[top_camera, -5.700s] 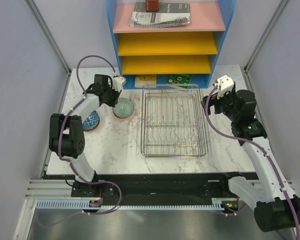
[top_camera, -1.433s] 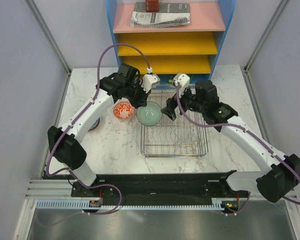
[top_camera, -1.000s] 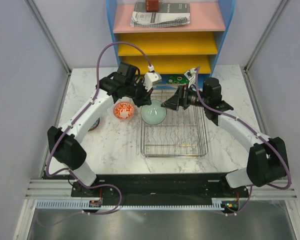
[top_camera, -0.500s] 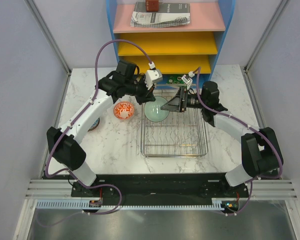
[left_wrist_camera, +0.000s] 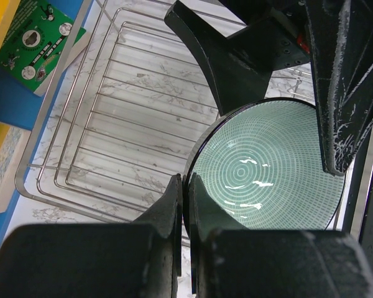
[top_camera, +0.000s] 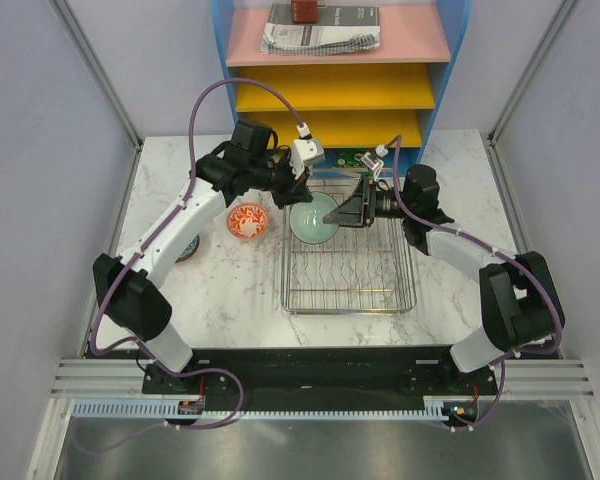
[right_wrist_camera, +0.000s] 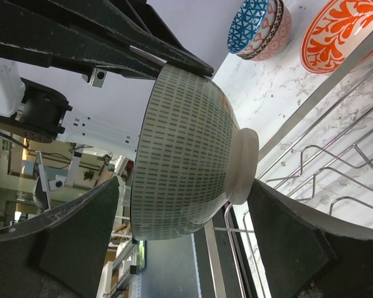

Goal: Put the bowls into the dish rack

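My left gripper is shut on the rim of the pale green bowl. It holds the bowl roughly upright above the far left part of the dish rack. My right gripper is open and straddles that bowl: one finger stands by the rim, the other at the foot. A red-orange patterned bowl rests on the table left of the rack. Further left is a blue patterned bowl, nested in another with red markings.
The blue-framed shelf unit with yellow and pink trays stands behind the rack. A green circuit board and a yellow pad lie at its foot. The rack's wire dividers rise just below the bowl.
The left gripper lifted the green bowl off the table and carried it over the rack. The right gripper swung in and came to straddle it.
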Tool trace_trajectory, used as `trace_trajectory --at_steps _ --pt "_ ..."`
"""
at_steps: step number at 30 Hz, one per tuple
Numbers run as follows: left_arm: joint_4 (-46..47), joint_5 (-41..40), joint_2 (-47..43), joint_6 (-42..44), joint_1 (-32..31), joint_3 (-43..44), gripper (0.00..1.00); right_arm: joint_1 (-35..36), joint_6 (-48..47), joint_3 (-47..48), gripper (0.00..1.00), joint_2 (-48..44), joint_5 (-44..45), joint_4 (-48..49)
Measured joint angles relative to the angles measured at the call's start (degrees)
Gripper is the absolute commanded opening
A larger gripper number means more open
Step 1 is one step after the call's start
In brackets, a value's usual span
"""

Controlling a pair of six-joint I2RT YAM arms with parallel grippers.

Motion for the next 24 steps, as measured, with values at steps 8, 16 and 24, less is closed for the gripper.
trace_trajectory --at_steps 8,16,24 --pt "0.15 1.42 0.0 0.02 0.22 0.02 0.02 -0.24 10.64 -2.97 0.87 3.02 -0.87 14.75" --pt "1.05 2.54 -0.02 -0.02 0.24 0.0 0.02 -0.24 19.02 -3.58 0.81 5.86 -1.18 25.29" --pt "1.77 3.06 -0.24 -0.07 0.22 -0.07 0.02 -0.52 21.75 -4.57 0.52 6.27 -0.92 28.41"
